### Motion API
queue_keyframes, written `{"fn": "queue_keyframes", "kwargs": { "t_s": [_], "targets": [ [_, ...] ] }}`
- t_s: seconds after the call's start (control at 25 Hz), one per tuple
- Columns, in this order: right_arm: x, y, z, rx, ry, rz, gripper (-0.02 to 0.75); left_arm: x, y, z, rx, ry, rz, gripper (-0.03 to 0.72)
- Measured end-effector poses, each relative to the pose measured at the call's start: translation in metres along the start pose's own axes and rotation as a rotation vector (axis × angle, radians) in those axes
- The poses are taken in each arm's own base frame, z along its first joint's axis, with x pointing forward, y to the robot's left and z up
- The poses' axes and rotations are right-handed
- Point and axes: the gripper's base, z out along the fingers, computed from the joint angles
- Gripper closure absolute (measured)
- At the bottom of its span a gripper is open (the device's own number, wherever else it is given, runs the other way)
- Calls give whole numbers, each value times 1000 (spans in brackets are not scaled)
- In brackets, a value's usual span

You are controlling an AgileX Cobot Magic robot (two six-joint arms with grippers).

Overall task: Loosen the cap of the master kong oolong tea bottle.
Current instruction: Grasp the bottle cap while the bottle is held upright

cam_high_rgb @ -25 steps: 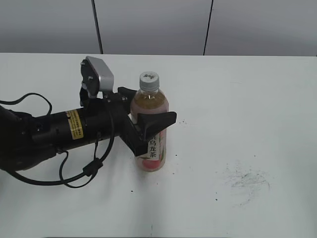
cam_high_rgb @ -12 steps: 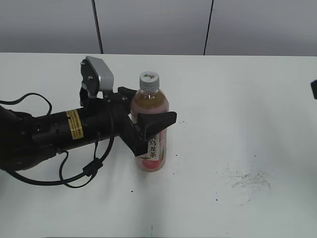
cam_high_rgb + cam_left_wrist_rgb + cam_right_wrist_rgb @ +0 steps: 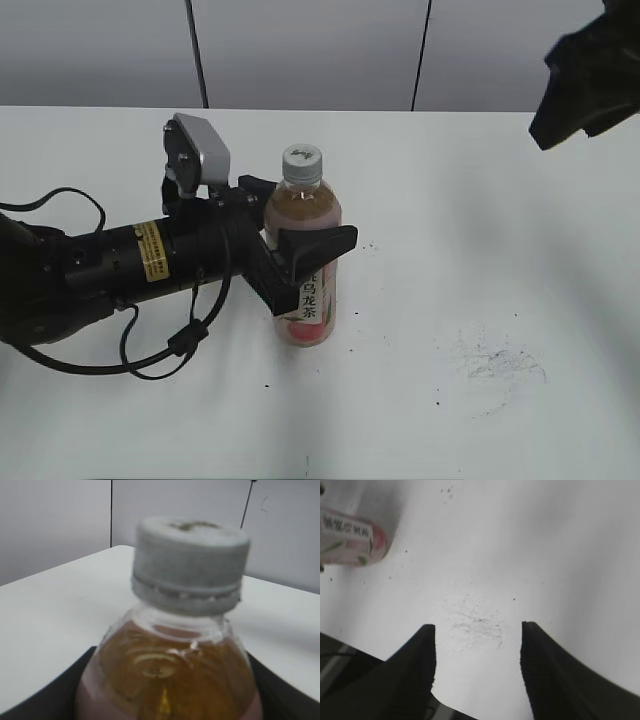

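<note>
Amber tea bottle is standing gripped by the left arm while the right one is moving in high at the far right.

Standing upright on the white table (image 3: 520,250), the master kong oolong tea bottle (image 3: 305,262) is being pinched at its shoulder by the left gripper (image 3: 300,225), whose black fingers are lying on both sides of the body, just below the neck. The cap (image 3: 301,162) is sitting free on top, along the bottle's vertical axis, with nothing touching it. The right gripper (image 3: 477,670) is hanging spread wide over a scuffed patch of table, well apart from the bottle, which is lying to its left and lower. Judging from this, the right arm is the one needing to travel left and come down onto the cap from above.
</note>
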Motion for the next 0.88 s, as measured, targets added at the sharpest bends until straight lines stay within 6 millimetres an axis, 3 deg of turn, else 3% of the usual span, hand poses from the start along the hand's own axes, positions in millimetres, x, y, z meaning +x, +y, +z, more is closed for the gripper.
{"fn": "queue_keyframes", "kwargs": {
  "t_s": [0.16,0.32,0.56,0.72,0.88],
  "targets": [
    [-21,-7,10,2,1,146,329,0,0,0,0,0,0,243],
    [-36,-1,6,-10,-33,147,329,0,0,0,0,-1,0,243],
    [-68,50,-6,-56,-114,0,330,0,0,0,0,-1,0,243],
    [-75,91,-2,-100,-118,-105,331,0,0,0,0,-1,0,243],
    [-75,126,14,-104,-75,-185,332,0,0,0,0,-1,0,243]
  ]
}}
